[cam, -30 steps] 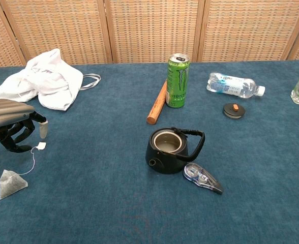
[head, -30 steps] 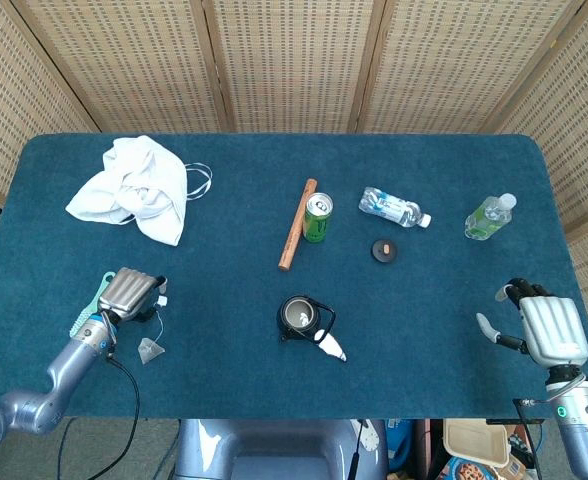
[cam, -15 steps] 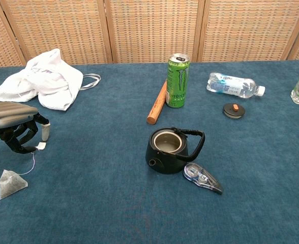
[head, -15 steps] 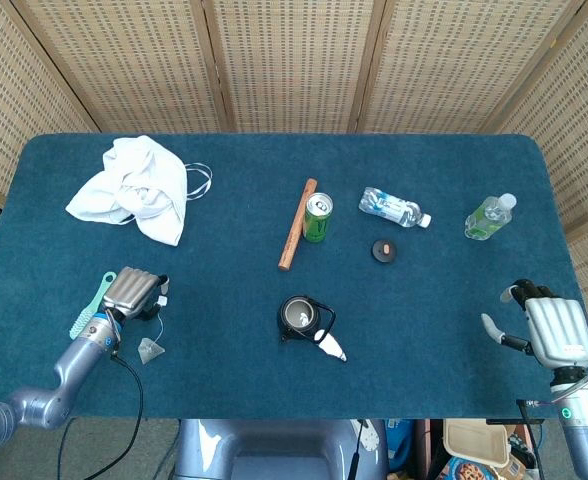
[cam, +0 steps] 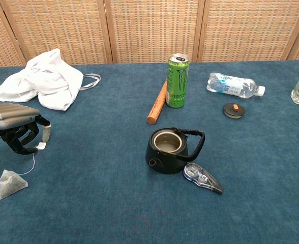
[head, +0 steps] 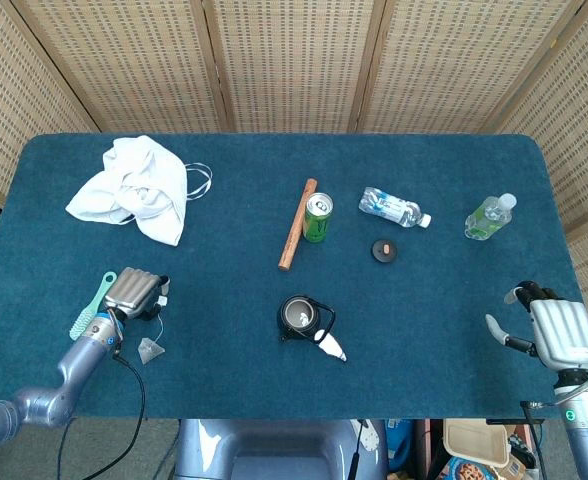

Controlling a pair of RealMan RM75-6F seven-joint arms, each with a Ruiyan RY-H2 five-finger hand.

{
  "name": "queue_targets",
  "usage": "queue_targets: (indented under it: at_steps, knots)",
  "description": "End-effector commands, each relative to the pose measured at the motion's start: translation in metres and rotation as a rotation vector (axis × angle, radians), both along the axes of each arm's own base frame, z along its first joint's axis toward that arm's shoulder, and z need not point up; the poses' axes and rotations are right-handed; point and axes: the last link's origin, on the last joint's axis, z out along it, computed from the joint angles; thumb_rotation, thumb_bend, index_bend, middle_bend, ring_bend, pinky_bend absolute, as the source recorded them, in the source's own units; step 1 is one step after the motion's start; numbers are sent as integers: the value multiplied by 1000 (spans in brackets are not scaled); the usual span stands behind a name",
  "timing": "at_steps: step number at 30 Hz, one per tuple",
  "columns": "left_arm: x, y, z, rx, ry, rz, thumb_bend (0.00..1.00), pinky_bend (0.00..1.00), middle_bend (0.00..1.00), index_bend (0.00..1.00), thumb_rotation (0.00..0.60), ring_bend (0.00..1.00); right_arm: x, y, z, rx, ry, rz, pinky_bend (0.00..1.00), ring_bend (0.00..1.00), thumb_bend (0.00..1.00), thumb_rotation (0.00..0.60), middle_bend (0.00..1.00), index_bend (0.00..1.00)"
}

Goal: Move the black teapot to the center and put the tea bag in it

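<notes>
The black teapot (head: 298, 318) (cam: 169, 150) stands open-topped near the table's middle front, handle to its right. Its lid (head: 383, 250) (cam: 234, 110) lies apart, behind and to the right. The tea bag (head: 152, 348) (cam: 10, 183) lies flat at the front left, its string running up to a white tag (head: 161, 300) (cam: 41, 146). My left hand (head: 134, 292) (cam: 15, 127) hovers over that tag with fingers curled; one fingertip touches the tag, and a firm pinch is not visible. My right hand (head: 559, 335) sits at the front right edge, fingers apart, holding nothing.
A correction tape dispenser (head: 330, 347) (cam: 203, 178) lies against the teapot's front right. Behind the pot are a wooden stick (head: 296, 224), a green can (head: 317, 217) and a lying water bottle (head: 394, 208). A green bottle (head: 489, 216) stands far right, white cloth (head: 134, 188) back left, teal brush (head: 92, 305) beside my left hand.
My left hand has sunk slightly over the tag, while the tag and tea bag stay put. My right hand has barely moved.
</notes>
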Motion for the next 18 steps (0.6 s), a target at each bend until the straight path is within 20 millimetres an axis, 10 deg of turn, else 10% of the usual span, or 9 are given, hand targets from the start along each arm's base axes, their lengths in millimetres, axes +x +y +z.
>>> queue_targets:
  at_steps: [1,18]
  knots:
    - [0,0,-1,-1,3,1,350,728,730,457,600,728,0,1,0,0,-1,-1,619,404,493,101,381,430]
    - [2,-1,-3,-9,-3,13,351,728,730,485,600,729,-2,5,1,-1,-10,-11,619,404,493,99,381,430]
